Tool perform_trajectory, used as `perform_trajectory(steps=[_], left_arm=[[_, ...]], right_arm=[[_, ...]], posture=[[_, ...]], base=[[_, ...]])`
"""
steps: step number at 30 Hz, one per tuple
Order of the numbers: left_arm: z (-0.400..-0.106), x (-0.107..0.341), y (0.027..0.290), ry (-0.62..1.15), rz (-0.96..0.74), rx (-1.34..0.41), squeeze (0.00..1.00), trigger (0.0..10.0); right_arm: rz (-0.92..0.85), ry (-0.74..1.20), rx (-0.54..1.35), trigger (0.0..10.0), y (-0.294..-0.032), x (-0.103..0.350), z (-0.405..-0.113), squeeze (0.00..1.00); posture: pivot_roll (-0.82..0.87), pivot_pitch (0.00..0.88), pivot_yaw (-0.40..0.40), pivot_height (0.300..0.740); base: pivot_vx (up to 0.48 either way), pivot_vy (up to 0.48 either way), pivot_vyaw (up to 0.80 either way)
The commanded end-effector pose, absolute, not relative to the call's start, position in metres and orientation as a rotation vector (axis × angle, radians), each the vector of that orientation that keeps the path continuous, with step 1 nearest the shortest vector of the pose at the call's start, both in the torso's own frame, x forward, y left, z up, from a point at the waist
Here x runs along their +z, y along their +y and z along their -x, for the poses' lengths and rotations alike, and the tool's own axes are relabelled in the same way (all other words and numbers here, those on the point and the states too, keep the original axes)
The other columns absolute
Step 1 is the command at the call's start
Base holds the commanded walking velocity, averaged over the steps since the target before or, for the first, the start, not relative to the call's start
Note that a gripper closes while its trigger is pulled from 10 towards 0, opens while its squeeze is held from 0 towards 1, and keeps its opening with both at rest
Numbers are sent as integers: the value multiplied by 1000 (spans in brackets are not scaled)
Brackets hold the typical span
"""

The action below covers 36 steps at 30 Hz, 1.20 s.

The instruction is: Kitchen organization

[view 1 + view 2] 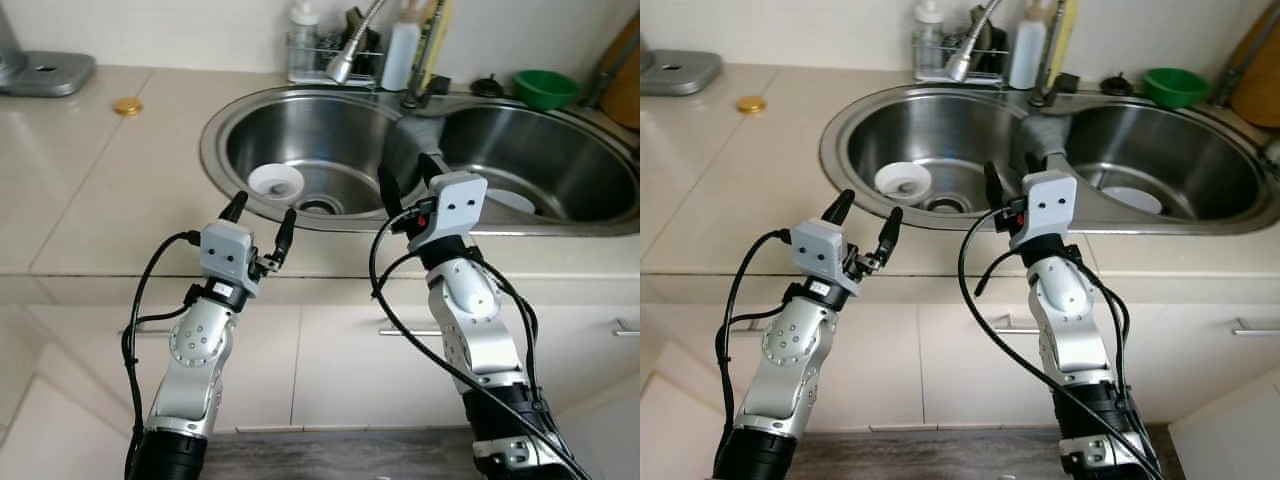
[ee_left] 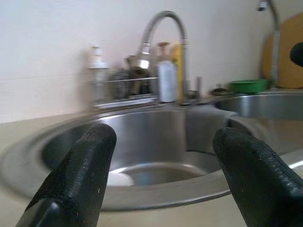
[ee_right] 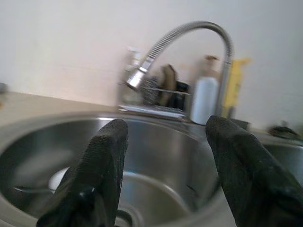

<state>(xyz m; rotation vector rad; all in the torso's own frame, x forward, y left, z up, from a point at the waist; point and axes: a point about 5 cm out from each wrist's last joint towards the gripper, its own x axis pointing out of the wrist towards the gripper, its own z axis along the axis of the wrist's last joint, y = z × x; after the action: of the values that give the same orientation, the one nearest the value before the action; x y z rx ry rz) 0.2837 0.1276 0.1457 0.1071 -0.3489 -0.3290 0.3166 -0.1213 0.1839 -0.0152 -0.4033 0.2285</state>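
Both arms are reaching forward over the near edge of a stainless double-bowl sink (image 1: 215, 150) set into a pale tiled countertop (image 1: 100, 190). The left gripper (image 1: 259, 224) is hovering at the front rim of the left bowl with its two black fingers (image 2: 78, 177) spread wide and nothing between them. The right gripper (image 1: 408, 176) is hanging over the near rim by the divider between the two bowls, its fingers (image 3: 99, 175) likewise held wide apart and empty. A small white bowl (image 1: 275, 181) is sitting on the floor of the left bowl, just beside the drain (image 1: 320, 206) and a little beyond the left gripper's fingertips. A white plate (image 1: 512, 200) is lying in the right bowl, partly hidden behind the right wrist. The flexible metal faucet (image 1: 352, 45) is arching over the back of the sink with its head pointing down toward the left bowl. Behind it, a wire rack (image 1: 330, 62) is holding bottles and brushes, with a white bottle (image 1: 401, 52) standing beside it. A green bowl (image 1: 546, 88) is resting on the back ledge at the right, and a small gold lid (image 1: 127, 106) is lying on the countertop well to the left of the sink.
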Motion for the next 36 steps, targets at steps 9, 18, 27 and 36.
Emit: perform_trajectory(steps=[9,18,27,36], left_arm=[[-285,147,123,-359,-117,-353,0,10000],[-284,148,121,-369,-113,-356,0,10000],[-284,148,121,-368,-116,-356,0,10000],[-284,147,120,-371,-115,-357,0,10000]], right_arm=[[26,-460,217,10000,-126,191,-311,0],[23,-471,193,10000,-129,193,-310,0],[15,-475,172,10000,-131,193,-311,0],[13,-480,158,10000,-132,194,-311,0]], posture=[[1,0,-60,740],[-3,0,-62,740],[-1,0,-62,740],[-6,0,-62,740]], base=[[0,-413,-800],[0,-104,-800],[0,0,-800],[0,0,-800]])
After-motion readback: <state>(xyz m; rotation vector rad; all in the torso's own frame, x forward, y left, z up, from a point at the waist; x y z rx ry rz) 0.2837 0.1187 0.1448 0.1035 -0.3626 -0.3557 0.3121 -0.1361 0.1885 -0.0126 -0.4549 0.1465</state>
